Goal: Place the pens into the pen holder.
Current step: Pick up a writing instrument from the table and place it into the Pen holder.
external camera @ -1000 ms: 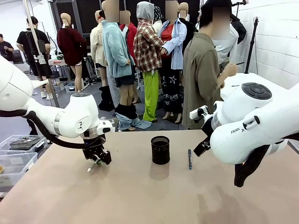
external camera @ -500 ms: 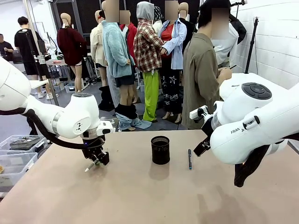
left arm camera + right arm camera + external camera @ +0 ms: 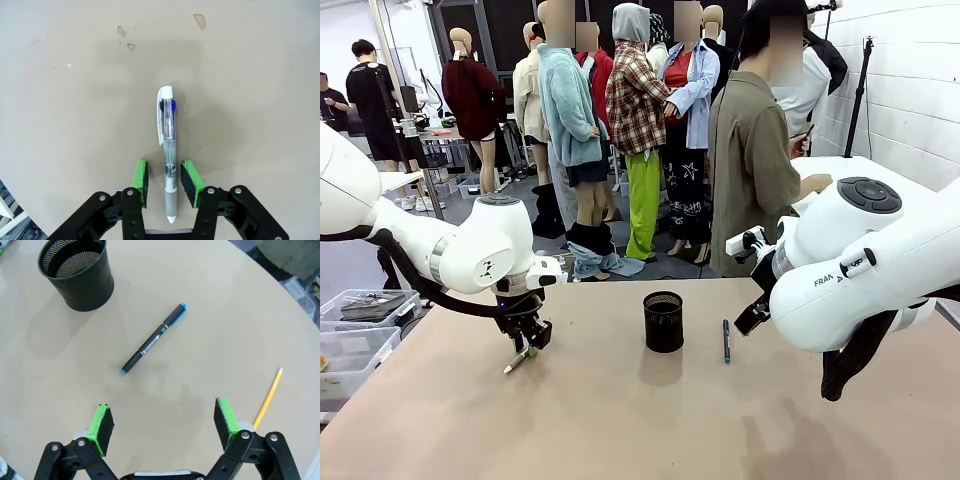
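tan table (image 3: 620, 420), left tool (image 3: 169, 176) slightly open astride clear pen (image 3: 166, 135), right tool (image 3: 165, 422) wide, empty

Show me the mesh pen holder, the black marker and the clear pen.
mesh pen holder (image 3: 82, 292), right wrist view, on its mesh wall.
black marker (image 3: 153, 338), right wrist view, mid-barrel.
clear pen (image 3: 169, 145), left wrist view, on its clear barrel.

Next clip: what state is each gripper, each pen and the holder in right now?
Left gripper: pads flank the clear pen, narrow gaps; grip unclear.
Clear pen: between those pads, outside the holder.
Pen holder: upright, nothing seen inside.
Black marker: lying flat, untouched.
Orange pencil: lying flat, lower end hidden behind a finger.
Right gripper: open, empty.
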Motion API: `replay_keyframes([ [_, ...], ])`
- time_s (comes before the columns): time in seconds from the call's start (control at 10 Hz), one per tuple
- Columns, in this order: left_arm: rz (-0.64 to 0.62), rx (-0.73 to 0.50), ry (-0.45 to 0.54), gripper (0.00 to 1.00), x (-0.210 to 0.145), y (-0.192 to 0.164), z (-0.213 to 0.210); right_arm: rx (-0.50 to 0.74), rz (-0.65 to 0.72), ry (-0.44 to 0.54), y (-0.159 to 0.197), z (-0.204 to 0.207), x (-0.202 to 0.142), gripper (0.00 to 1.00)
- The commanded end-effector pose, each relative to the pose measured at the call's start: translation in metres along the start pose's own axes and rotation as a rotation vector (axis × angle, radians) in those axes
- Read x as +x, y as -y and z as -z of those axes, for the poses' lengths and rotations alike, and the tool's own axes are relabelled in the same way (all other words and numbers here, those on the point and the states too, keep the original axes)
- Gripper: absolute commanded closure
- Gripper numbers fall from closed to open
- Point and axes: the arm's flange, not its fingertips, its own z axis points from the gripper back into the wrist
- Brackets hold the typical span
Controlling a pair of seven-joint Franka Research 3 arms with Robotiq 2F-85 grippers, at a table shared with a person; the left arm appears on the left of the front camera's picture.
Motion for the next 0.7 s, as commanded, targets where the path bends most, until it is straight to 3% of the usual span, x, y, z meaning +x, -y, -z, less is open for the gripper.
replay_keyframes([
  [0.0,-0.007,0.055,-0.038,0.6,-0.0076,0.0107,0.0003,0.001,0.0,-0.001,-0.0002,0.0002,-0.0002,0.0],
  [0.2,0.049,-0.009,-0.036,0.97,-0.0094,0.015,-0.0052,0.001,0.0,-0.001,-0.0002,0.0002,-0.0002,0.0],
  [0.6,0.056,-0.1,-0.056,1.0,-0.0099,0.0082,-0.0062,0.001,0.0,-0.001,-0.0002,0.0002,-0.0002,0.0],
])
